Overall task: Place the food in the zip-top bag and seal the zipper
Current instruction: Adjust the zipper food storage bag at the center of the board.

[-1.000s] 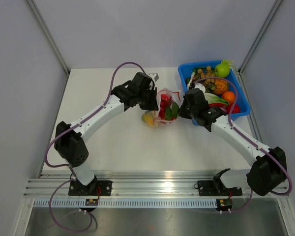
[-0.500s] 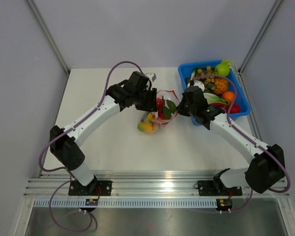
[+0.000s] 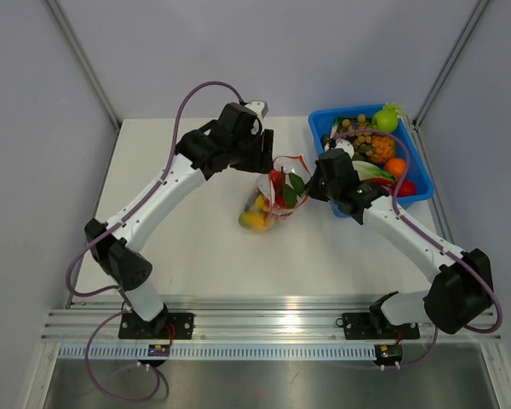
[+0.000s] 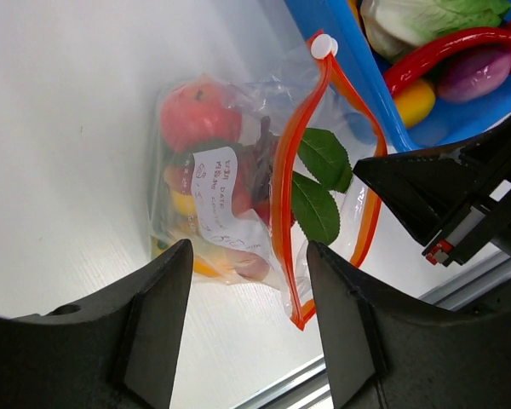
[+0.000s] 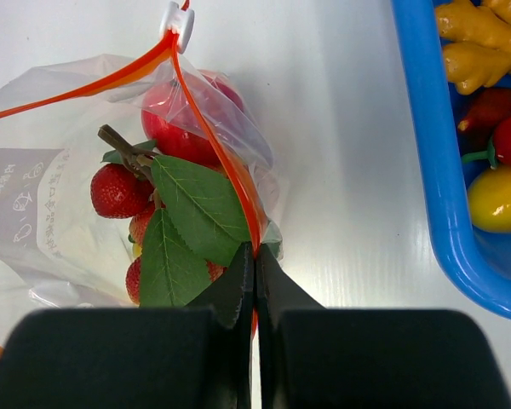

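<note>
**A:** One bag point(image 3: 277, 194) lies on the table point(image 3: 179, 247) between the two arms, just left of the blue bin point(image 5: 427, 136). Its mouth is open: the zipper point(image 4: 281, 213) runs as one long orange loop in the left wrist view.

**B:** The right gripper point(image 5: 254, 254) is pinched tight on that zipper, fingers pressed together on the strip, down the line from the single white slider point(image 5: 177, 22). The left gripper point(image 4: 249, 251) hangs over the bag with its fingers spread, gripping nothing.

**A:** Count the bag's contents for me.

**B:** There are two green leaves point(image 5: 196, 204) on one brown stem, and at least two strawberries point(image 5: 115, 192). There's also one big red fruit point(image 4: 198, 115). The yellow pieces point(image 3: 254, 220) sit at the bag's far end, and the crinkled plastic blurs them too much to count.

**A:** The overhead camera gives only a red, green and yellow clump there. It does show most of the bin, with one green ball point(image 3: 385, 119) and one orange point(image 3: 396, 167).

**B:** The wrist cameras catch only slices of the bin. The left one shows a red chilli point(image 4: 447, 51), a purple piece point(image 4: 481, 72) and some lettuce point(image 4: 426, 17) cut off by the edge. The right one shows knobbly yellow pieces point(image 5: 477, 43).

**A:** There's one white label point(image 4: 215, 192) on the bag, and its print is too small to read. From overhead, the right fingertips show at the bag's rim.
</note>
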You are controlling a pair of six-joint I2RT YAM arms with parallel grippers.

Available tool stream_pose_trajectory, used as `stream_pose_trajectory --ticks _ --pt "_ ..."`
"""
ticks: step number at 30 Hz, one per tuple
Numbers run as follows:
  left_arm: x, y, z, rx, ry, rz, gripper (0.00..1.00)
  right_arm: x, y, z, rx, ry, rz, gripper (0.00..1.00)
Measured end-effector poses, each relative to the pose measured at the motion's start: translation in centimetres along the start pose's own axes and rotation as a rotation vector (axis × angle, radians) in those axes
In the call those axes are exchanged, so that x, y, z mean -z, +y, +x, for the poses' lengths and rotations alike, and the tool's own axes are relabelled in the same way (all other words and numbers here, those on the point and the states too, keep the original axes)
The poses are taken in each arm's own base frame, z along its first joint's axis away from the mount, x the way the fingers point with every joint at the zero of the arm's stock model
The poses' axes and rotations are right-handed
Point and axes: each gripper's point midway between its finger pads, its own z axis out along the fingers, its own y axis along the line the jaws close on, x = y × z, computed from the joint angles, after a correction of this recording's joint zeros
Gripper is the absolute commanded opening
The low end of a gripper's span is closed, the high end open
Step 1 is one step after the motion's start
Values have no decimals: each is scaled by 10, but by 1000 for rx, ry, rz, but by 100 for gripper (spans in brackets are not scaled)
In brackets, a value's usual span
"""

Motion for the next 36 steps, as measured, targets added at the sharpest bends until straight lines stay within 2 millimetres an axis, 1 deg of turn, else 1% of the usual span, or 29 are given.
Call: stream_pose_trajectory --ticks 5,9,12,13,15,16,18,19,20,25,28,32,34,36 --pt "-19 2 7 -8 41 -23 59 0 0 0 -1 1 0 0" --pt "-32 -1 14 -17 72 -30 59 -2 2 1 -1 6 -5 0" --pt "-37 -2 18 -25 89 -45 50 -2 3 1 -4 10 -12 0" --pt "-38 -1 19 -27 91 -50 43 -2 4 2 -4 10 -15 0" --pt "-39 -2 19 -33 94 -54 36 -3 4 2 -4 12 -15 0" --pt "-40 -2 18 -34 94 -55 26 -3 5 2 -4 14 -17 0" --pt "-42 -3 17 -35 94 -56 11 -4 6 1 -4 16 -20 0" --pt "-43 -3 16 -35 93 -56 4 -4 6 1 -4 16 -20 0" --pt "-44 -3 16 -35 96 -57 0 -4 6 1 -4 16 -20 0" --pt "-49 -4 14 -45 103 -60 0 -5 7 1 -3 17 -21 0" --pt "-42 -5 1 -42 78 -55 0 -8 11 -4 6 14 -23 0" --pt "-30 -6 -24 -25 14 -38 0 -10 19 -15 14 -6 -35 0" --pt "-29 -5 -30 -19 -2 -31 0 -9 20 -18 17 -19 -40 0" --pt "-30 -2 -31 -12 0 -33 0 -9 20 -21 20 -29 -37 0"
